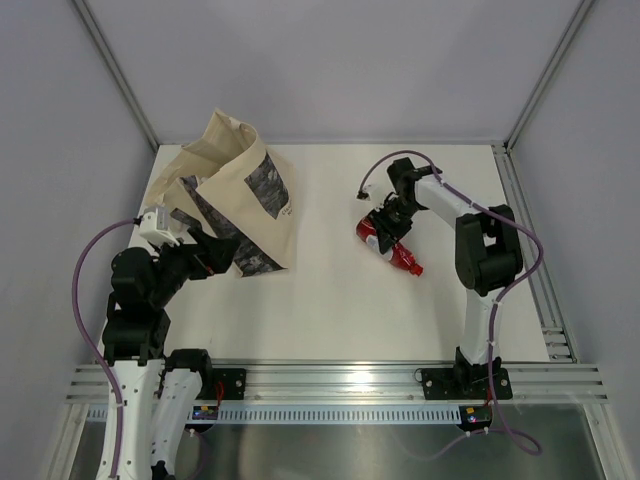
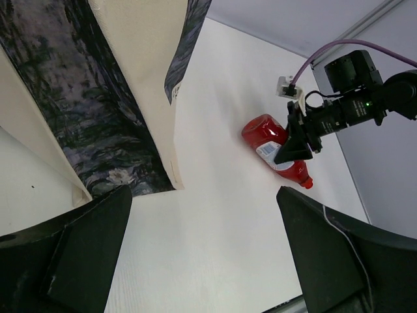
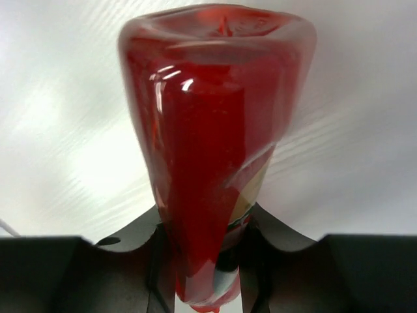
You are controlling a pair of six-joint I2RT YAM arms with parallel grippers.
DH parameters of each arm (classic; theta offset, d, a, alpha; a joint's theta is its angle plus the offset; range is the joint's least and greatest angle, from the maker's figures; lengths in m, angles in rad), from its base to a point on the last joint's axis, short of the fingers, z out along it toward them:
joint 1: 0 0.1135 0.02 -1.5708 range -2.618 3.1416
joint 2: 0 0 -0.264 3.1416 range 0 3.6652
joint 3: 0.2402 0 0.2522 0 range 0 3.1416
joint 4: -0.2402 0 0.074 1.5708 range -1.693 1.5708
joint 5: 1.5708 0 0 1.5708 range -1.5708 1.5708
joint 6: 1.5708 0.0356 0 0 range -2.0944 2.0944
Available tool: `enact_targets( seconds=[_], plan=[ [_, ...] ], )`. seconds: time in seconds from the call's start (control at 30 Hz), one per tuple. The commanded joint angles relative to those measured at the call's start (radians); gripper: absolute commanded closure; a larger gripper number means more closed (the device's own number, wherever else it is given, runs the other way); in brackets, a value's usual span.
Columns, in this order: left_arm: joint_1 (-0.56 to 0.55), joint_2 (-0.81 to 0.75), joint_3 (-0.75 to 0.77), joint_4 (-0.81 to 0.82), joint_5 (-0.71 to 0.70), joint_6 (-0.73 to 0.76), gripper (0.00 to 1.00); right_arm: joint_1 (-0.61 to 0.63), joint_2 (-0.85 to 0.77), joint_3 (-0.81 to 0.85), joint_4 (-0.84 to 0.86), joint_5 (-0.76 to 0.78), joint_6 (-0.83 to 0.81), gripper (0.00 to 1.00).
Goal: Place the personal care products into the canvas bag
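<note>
A red bottle (image 1: 403,259) lies on its side on the white table, right of centre, its cap pointing toward the near right. My right gripper (image 1: 384,226) is shut on it from above, across the labelled middle. In the right wrist view the red bottle (image 3: 208,130) fills the frame, pinched between both fingers of the right gripper (image 3: 199,261). The canvas bag (image 1: 240,190) stands at the left, beige with a dark printed panel. My left gripper (image 1: 214,255) hovers open by the bag's near corner with nothing in it. In the left wrist view the canvas bag (image 2: 124,98), the red bottle (image 2: 264,130) and the open left gripper (image 2: 202,254) show.
Grey walls and metal frame posts enclose the table (image 1: 330,310). An aluminium rail (image 1: 340,380) carrying both arm bases runs along the near edge. A purple cable loops off each arm.
</note>
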Motion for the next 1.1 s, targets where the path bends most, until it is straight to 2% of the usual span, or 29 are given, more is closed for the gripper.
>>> enact_targets(
  seconds=[0.0, 0.1, 0.23, 0.33, 0.4, 0.43, 0.57, 0.67, 0.7, 0.8, 0.83, 0.9, 1.07],
  plan=[
    [-0.004, -0.013, 0.02, 0.016, -0.001, 0.026, 0.01, -0.061, -0.005, 0.061, -0.106, -0.317, 0.091, 1.0],
    [-0.003, -0.012, 0.024, 0.014, -0.001, 0.027, 0.01, -0.087, -0.017, 0.056, -0.091, -0.525, 0.134, 1.0],
    [-0.004, -0.012, 0.055, -0.021, -0.024, 0.043, 0.01, -0.09, -0.052, 0.077, -0.048, -0.721, 0.239, 1.0],
    [-0.004, -0.007, 0.102, -0.059, -0.078, 0.072, 0.01, -0.075, -0.092, 0.146, 0.012, -0.802, 0.321, 1.0],
    [-0.003, -0.003, 0.145, -0.076, -0.118, 0.098, 0.01, -0.049, -0.12, 0.189, 0.11, -0.835, 0.391, 1.0],
    [-0.003, 0.003, 0.161, -0.091, -0.13, 0.106, 0.01, -0.037, -0.124, 0.241, 0.148, -0.837, 0.478, 1.0],
    [-0.004, 0.046, 0.239, -0.131, -0.181, 0.15, 0.01, 0.079, -0.1, 0.447, 0.344, -0.788, 0.701, 1.0],
    [-0.003, 0.05, 0.28, -0.157, -0.211, 0.161, 0.01, 0.15, 0.021, 0.67, 0.452, -0.725, 0.877, 1.0],
    [-0.003, 0.045, 0.285, -0.168, -0.223, 0.158, 0.01, 0.166, 0.055, 0.803, 0.476, -0.696, 0.972, 1.0],
    [-0.003, 0.013, 0.291, -0.191, -0.257, 0.15, 0.01, 0.215, 0.171, 0.973, 0.64, -0.62, 1.167, 1.0],
    [-0.003, 0.005, 0.291, -0.197, -0.265, 0.15, 0.01, 0.227, 0.184, 0.992, 0.721, -0.59, 1.198, 1.0],
    [-0.003, -0.012, 0.296, -0.213, -0.286, 0.146, 0.01, 0.265, 0.231, 1.069, 0.78, -0.502, 1.281, 1.0],
    [-0.004, -0.015, 0.323, -0.257, -0.3, 0.141, 0.01, 0.328, 0.329, 1.186, 0.97, -0.276, 1.364, 1.0]
  ],
)
